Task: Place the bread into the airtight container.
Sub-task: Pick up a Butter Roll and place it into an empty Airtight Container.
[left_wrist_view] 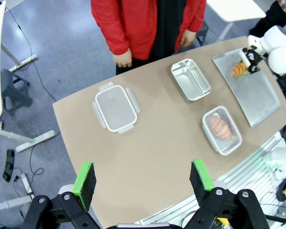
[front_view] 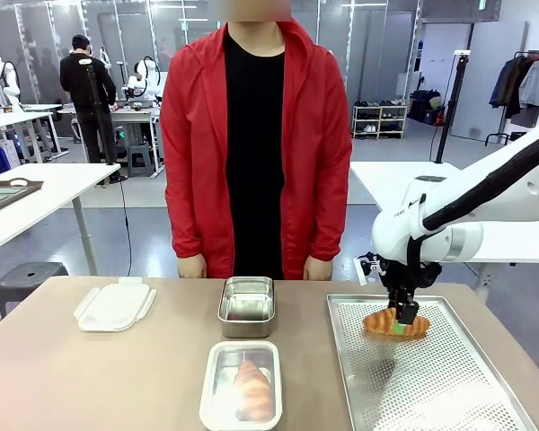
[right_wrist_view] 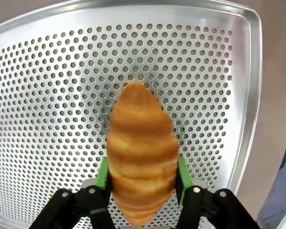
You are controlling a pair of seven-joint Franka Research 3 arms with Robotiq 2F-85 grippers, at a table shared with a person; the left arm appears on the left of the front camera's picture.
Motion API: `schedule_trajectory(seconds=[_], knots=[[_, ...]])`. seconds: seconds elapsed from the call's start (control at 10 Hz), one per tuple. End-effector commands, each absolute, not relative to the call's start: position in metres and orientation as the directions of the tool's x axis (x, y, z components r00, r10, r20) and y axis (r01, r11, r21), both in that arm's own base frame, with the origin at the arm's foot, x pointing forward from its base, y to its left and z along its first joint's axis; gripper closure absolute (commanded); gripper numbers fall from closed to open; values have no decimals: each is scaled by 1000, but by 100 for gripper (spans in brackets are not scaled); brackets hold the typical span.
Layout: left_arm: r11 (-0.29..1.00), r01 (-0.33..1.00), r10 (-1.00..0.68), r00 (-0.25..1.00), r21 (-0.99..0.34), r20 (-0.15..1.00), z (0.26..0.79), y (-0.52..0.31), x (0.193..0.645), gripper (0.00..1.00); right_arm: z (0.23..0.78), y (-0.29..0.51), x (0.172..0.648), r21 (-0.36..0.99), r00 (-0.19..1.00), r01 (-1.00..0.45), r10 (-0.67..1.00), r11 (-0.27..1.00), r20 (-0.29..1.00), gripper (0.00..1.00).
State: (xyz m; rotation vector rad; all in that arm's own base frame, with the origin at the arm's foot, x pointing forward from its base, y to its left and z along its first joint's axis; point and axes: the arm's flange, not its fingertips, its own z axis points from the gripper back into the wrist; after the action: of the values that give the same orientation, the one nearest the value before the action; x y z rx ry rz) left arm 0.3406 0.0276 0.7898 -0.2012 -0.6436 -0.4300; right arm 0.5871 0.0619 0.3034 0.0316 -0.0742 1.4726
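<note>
Croissant [front_view: 384,321], the bread in play, is over at the right, in the robot's grip. Taking the desk from its left edge, a clip lid [front_view: 115,305] lies flat near the far-left corner, out of the way. At the middle of the far edge sits an empty steel container [front_view: 246,327], with the person's hands [front_view: 191,267] hanging just behind it. By the middle of the near edge another container [front_view: 241,348] already has a second croissant [front_view: 254,391] in it. Along the right edge lies the perforated tray [front_view: 431,386]. Near the tray's far edge the right gripper [front_view: 404,327] has its green pads [right_wrist_view: 103,172] closed on the croissant's sides. Whether the pastry is clear of the tray I cannot tell. The left gripper [left_wrist_view: 143,177] hangs high over the desk, spread wide with nothing between its fingers.

The hold is the weak spot. In the right wrist view the pads pinch the middle, so both ends of the croissant stick out beyond them. It may sag, swing or slip free on the way across. A harder squeeze would likely crush the flaky crust. At the empty container, a long pastry coming in crooked could catch the rim and land half out. The hands close behind that container are one more thing to steer clear of.
</note>
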Motion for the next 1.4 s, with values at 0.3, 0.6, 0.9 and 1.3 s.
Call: schedule_trajectory(seconds=[0.3,0.6,0.9,1.3], knots=[[891,452,-326,713,-51,620,790,27,339,0,319,64,588,-17,117,-993,991,119,60,90],[891,452,-326,713,-51,620,790,27,339,0,350,68,580,-13,120,-993,990,121,74,90],[891,452,-326,713,-51,620,790,27,339,0,421,96,552,-7,106,-994,993,107,53,90],[891,452,-326,713,-51,620,790,27,339,0,472,173,528,-31,197,-980,979,198,43,90]])
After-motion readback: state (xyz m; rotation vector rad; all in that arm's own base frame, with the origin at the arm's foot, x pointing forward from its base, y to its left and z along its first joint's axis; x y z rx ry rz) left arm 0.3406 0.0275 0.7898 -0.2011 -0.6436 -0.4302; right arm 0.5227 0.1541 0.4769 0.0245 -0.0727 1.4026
